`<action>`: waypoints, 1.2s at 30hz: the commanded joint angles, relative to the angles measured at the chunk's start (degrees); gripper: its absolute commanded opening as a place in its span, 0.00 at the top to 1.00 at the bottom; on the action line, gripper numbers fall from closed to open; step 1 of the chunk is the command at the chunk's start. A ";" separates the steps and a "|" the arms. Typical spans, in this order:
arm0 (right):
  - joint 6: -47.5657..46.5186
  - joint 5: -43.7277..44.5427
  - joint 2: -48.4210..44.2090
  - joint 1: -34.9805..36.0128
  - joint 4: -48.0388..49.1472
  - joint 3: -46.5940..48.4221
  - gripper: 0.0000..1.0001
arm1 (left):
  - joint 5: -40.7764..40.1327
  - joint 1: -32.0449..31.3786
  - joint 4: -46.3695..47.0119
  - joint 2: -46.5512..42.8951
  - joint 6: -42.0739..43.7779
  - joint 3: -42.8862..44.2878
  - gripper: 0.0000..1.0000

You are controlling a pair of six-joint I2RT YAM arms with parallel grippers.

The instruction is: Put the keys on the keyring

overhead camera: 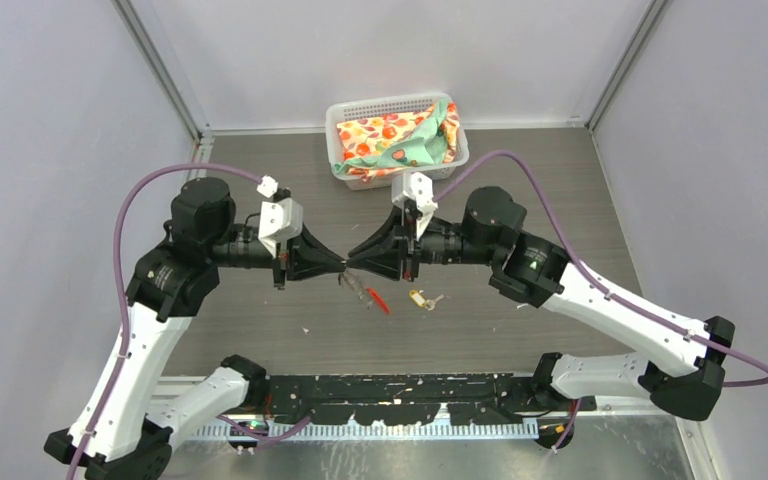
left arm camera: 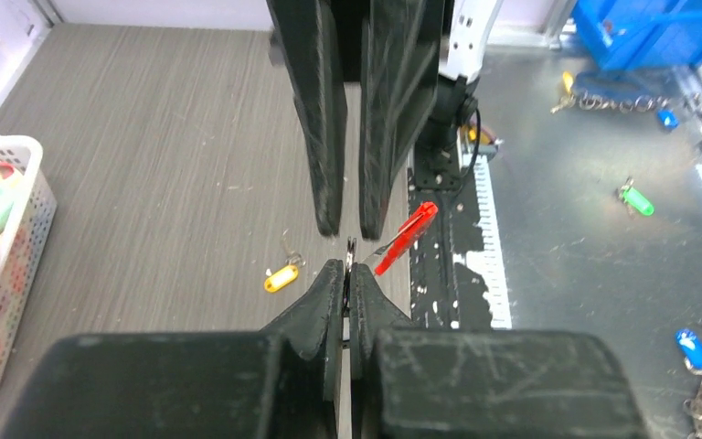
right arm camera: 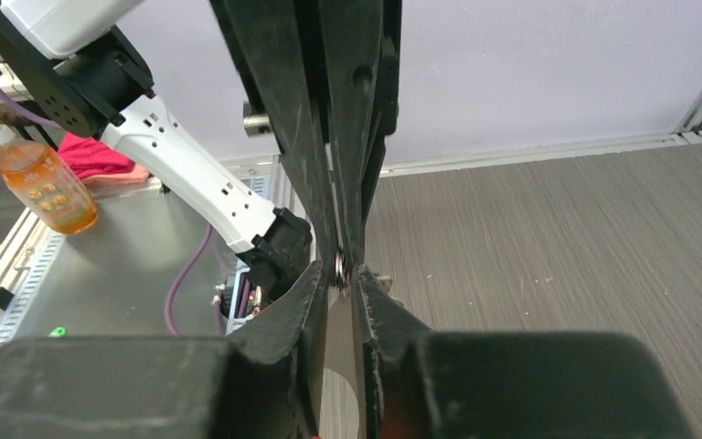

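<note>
**Grippers tip to tip over the table, keyring hanging from the left pinch**

From my station I see both arms folded inward so that their fingers meet nose to nose above the middle of the table [overhead camera: 520,200]. The left gripper [left arm camera: 347,276] has its fingers pressed together, and a thin sliver of silver metal sticks out past the tips. That sliver belongs to the keyring [overhead camera: 357,286], which hangs down from the pinch. Its red tag [left arm camera: 406,238] dangles at a slant, just to the near side of the meeting point.

The right gripper [right arm camera: 341,282] faces it head-on. Its fingers stand narrowly parted. On its own wrist camera I see a slim gap with a small silver loop sitting right at the tips. I cannot tell whether the pads touch that loop. On the left wrist camera the same gap shows as a slit between two black fingers, with a bit of silver right at the tips.

A silver key [overhead camera: 419,298] with a yellow tag lies flat on the table just to the right of the red tag, apart from both grippers. Its small silver ring [overhead camera: 436,298] is on the side away from the red tag. I cannot pick out a black-headed key in any view.

At the far edge of the table is a white basket [overhead camera: 385,101] holding a crumpled patterned cloth [overhead camera: 400,140].
</note>
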 commanded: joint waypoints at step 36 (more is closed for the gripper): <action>-9.16 -1.13 13.95 0.13 -29.65 25.58 0.99 | 2.28 -0.48 -10.16 4.34 10.95 6.75 1.00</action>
